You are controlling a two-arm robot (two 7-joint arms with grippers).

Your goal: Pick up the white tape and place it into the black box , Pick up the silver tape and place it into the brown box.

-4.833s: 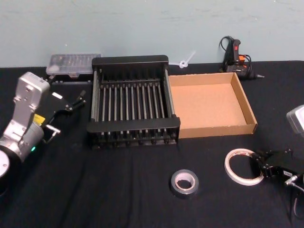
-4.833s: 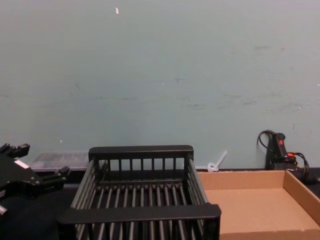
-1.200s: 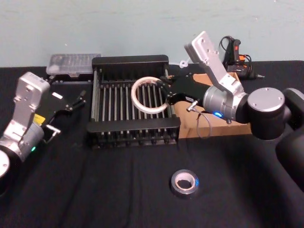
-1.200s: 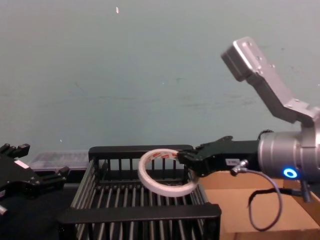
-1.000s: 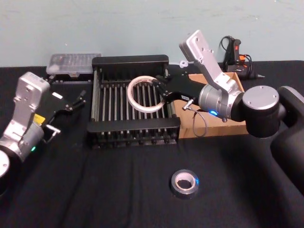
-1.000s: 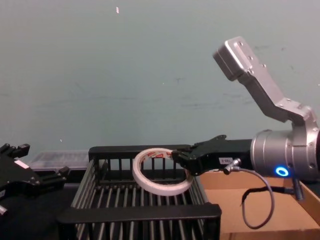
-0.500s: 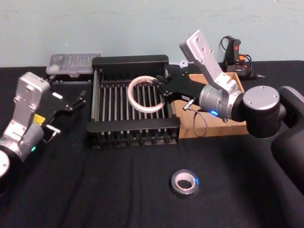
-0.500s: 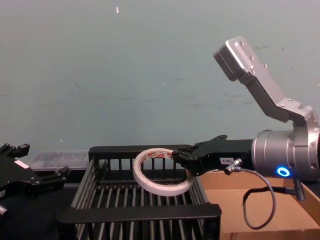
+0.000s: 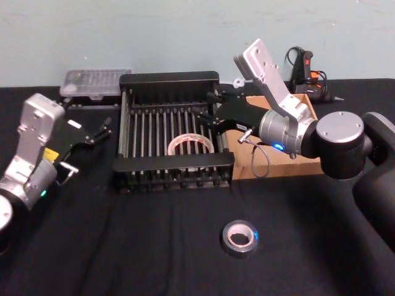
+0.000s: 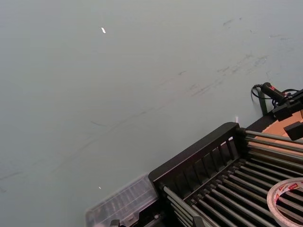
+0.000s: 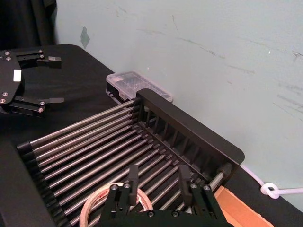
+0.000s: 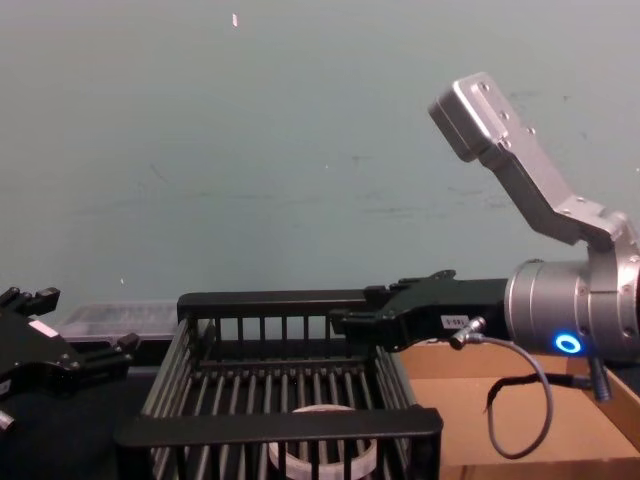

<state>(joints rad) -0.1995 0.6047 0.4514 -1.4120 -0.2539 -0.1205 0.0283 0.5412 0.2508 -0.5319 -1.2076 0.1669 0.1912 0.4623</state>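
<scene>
We see the white tape [image 9: 191, 145] lying flat on the ribbed bottom of the black box [image 9: 168, 78], toward its front right; right pincer [image 9: 212, 118] hangs released over the box's right wall, grasping nothing; left pincer [image 9: 102, 129] parked left of the box, spread and empty. Silver tape [image 9: 240, 237] sits on the bench [image 9: 123, 246] in front of the box, well apart; brown box [image 9: 313, 126] touches the box's right side. Risk, we judge: pulling back low could clip the box wall and shift it; reaching for the silver roll may snag the dangling cable. Versus half a second ago: the white roll was clenched above the box, now dropped inside.
</scene>
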